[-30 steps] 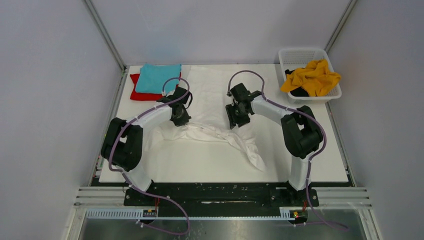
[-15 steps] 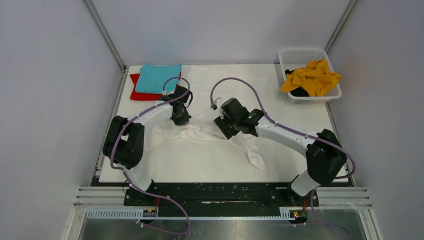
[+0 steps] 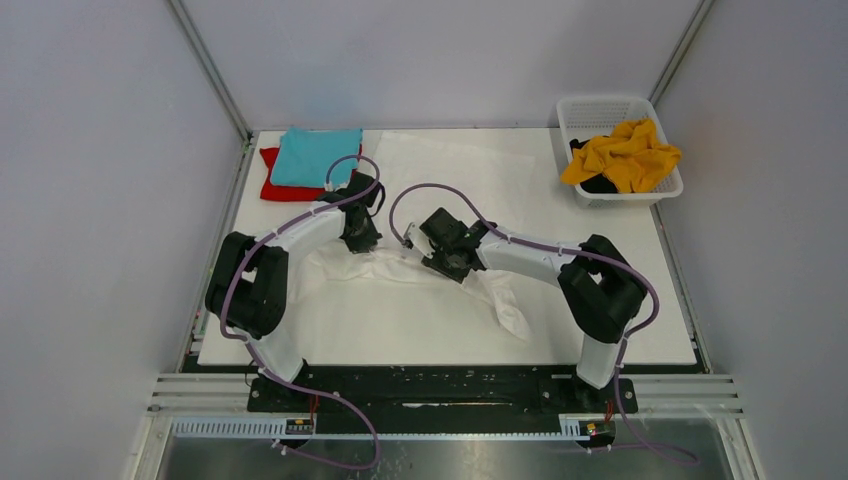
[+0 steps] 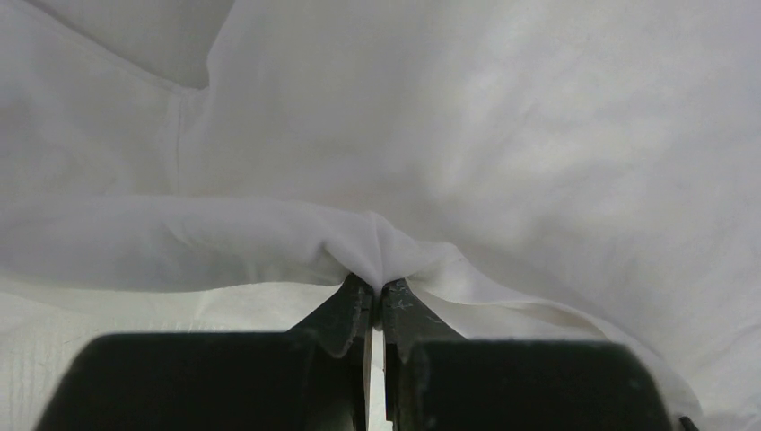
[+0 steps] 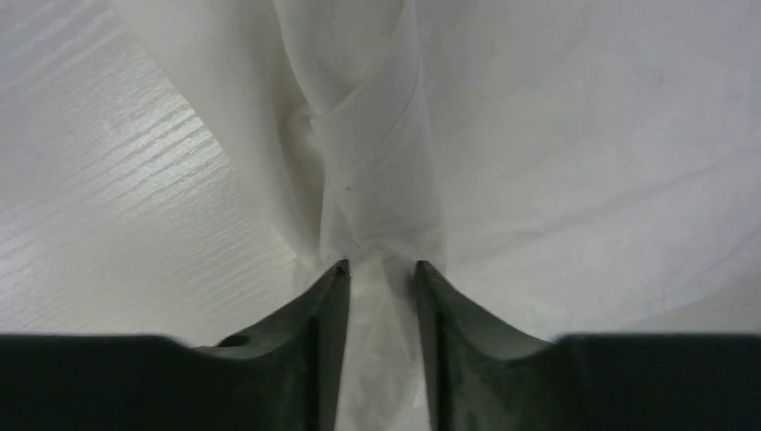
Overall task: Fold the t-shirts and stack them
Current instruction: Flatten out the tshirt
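The white t-shirt (image 3: 455, 175) lies spread on the table, bunched along its near edge. My left gripper (image 3: 362, 243) is shut on a pinched fold of it; in the left wrist view the gripper (image 4: 377, 285) has cloth (image 4: 494, 135) gathered at its tips. My right gripper (image 3: 441, 264) is closing around a twisted ridge of the same shirt; in the right wrist view the gripper (image 5: 381, 266) has its jaws narrowly apart with cloth (image 5: 556, 162) filling the gap. The teal t-shirt (image 3: 315, 155) lies folded on the folded red t-shirt (image 3: 272, 186) at the back left. The mustard-yellow t-shirt (image 3: 625, 155) sits crumpled in the basket.
A white lattice basket (image 3: 600, 103) stands at the back right corner, with something dark under the yellow shirt. A loose tail of white cloth (image 3: 510, 315) trails toward the near right. Metal frame posts rise at the back corners of the white table (image 3: 620, 320).
My right arm swung left and nearer, bringing its gripper closer to the left gripper. The left gripper has barely moved.
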Robot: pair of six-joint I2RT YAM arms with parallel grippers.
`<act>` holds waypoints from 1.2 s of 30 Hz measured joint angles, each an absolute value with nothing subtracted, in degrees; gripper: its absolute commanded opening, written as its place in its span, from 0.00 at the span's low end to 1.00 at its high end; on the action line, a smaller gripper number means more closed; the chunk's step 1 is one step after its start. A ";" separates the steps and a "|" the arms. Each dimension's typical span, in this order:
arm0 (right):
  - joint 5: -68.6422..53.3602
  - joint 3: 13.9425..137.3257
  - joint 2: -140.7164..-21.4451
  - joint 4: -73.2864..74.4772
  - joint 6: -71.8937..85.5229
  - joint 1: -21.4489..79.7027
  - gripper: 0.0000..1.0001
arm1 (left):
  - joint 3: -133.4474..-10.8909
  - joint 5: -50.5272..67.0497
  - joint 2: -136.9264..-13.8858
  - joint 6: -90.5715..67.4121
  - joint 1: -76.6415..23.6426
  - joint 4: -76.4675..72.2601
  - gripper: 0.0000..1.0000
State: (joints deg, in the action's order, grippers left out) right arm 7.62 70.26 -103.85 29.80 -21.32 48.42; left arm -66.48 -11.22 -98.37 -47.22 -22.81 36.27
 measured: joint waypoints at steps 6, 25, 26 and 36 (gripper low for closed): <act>9.02 70.26 -104.42 29.67 -22.24 48.40 0.03 | -66.48 -11.25 -98.35 -46.92 -22.81 36.40 0.00; -25.63 50.87 -81.60 31.53 -5.48 51.09 0.61 | -47.57 -10.72 -74.26 -48.60 -23.73 45.43 0.40; -27.14 49.52 -81.60 31.62 -3.90 51.40 0.64 | -46.09 -11.20 -73.32 -49.12 -23.88 47.22 0.64; -15.03 48.95 -73.73 32.32 4.73 52.14 0.99 | -45.10 -15.31 -58.41 -51.70 -23.64 57.82 0.99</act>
State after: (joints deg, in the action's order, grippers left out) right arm -15.03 48.95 -73.73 32.32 4.73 52.14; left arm -45.10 -15.31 -58.41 -51.70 -23.64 57.82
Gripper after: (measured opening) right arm 0.993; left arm 0.986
